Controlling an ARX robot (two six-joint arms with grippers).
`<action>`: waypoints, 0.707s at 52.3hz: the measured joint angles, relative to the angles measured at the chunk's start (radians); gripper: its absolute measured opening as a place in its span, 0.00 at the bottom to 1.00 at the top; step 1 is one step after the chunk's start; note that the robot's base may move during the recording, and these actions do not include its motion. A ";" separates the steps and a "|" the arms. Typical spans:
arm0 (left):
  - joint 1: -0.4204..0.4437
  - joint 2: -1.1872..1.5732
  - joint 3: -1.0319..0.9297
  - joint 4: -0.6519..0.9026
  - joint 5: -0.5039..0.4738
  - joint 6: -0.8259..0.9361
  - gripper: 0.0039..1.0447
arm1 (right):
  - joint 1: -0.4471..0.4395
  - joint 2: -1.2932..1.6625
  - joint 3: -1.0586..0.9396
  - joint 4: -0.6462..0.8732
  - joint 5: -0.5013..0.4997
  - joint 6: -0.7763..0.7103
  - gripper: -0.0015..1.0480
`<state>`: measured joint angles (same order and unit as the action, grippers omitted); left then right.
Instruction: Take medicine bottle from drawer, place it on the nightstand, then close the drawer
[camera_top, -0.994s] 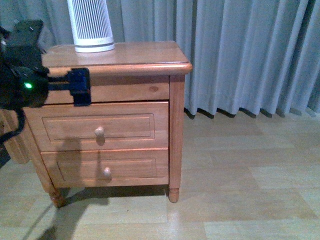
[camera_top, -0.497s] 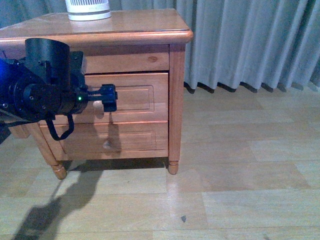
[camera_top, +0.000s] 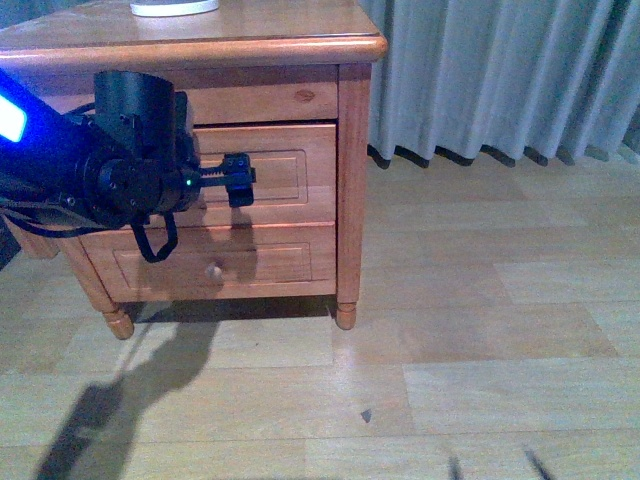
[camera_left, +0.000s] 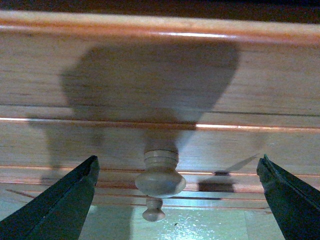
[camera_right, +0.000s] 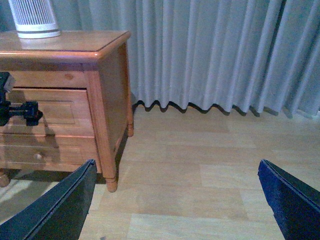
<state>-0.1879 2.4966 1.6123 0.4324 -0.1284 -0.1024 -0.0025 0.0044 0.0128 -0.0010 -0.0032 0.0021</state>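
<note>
Drawer (camera_top: 290, 190) sits shut, contents hidden, left pincer (camera_top: 240, 180) spread before knob (camera_left: 160, 180).

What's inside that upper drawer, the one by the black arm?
Nothing inside can be seen, because the drawer is shut. Only its panelled front and round knob show, with the left pincer open and lined up with the knob.
</note>
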 joint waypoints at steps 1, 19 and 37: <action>0.000 0.001 0.002 0.000 0.000 0.000 0.94 | 0.000 0.000 0.000 0.000 0.000 0.000 0.93; -0.005 0.046 0.035 0.000 -0.019 0.001 0.67 | 0.000 0.000 0.000 0.000 0.000 0.000 0.93; 0.006 0.042 0.002 0.056 -0.029 0.028 0.24 | 0.000 0.000 0.000 0.000 0.000 0.000 0.93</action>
<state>-0.1818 2.5389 1.6146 0.4889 -0.1574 -0.0742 -0.0025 0.0044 0.0128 -0.0010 -0.0032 0.0021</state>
